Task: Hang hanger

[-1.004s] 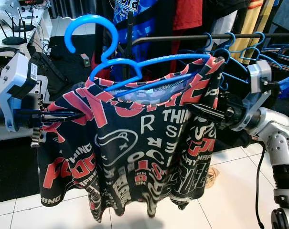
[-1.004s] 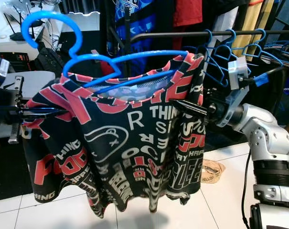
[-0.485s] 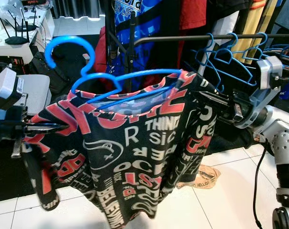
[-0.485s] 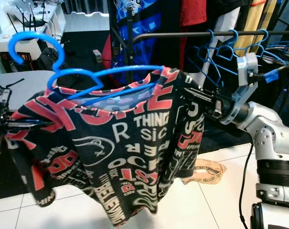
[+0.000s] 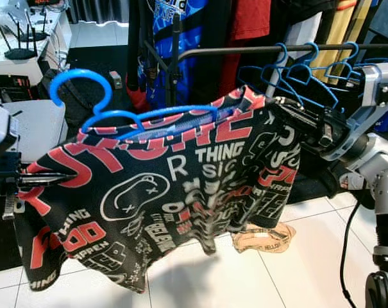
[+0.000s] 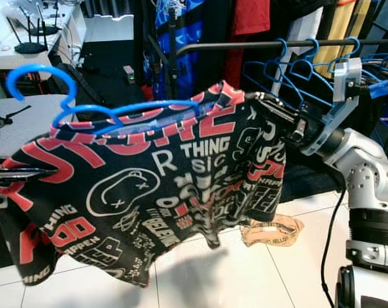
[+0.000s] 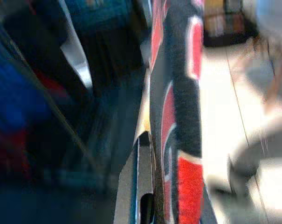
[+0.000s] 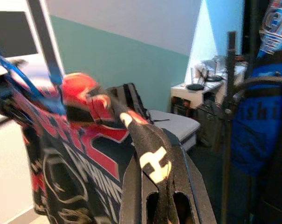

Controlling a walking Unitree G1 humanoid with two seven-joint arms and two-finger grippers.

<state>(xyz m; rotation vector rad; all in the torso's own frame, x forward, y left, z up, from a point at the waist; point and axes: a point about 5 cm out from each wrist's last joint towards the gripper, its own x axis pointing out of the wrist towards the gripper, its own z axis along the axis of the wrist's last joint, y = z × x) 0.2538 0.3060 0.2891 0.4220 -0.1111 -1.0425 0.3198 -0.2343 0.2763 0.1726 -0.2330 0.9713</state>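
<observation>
Stretching a printed shirt (image 5: 174, 186) between them, the left gripper (image 5: 52, 178) and right gripper (image 5: 290, 110) each pinch a shoulder; its blue hanger (image 5: 101, 106) rides unhung, the rail (image 5: 258, 49) waiting behind.

It looked like a lived-in room of a home used for clothes and gear: a black rail (image 5: 258, 49) carried blue hangers (image 5: 309, 70) and hanging shirts (image 5: 171, 38), routers (image 5: 17, 48) sat on a white shelf (image 5: 27, 61), and the floor (image 5: 296, 269) was white tile.
</observation>
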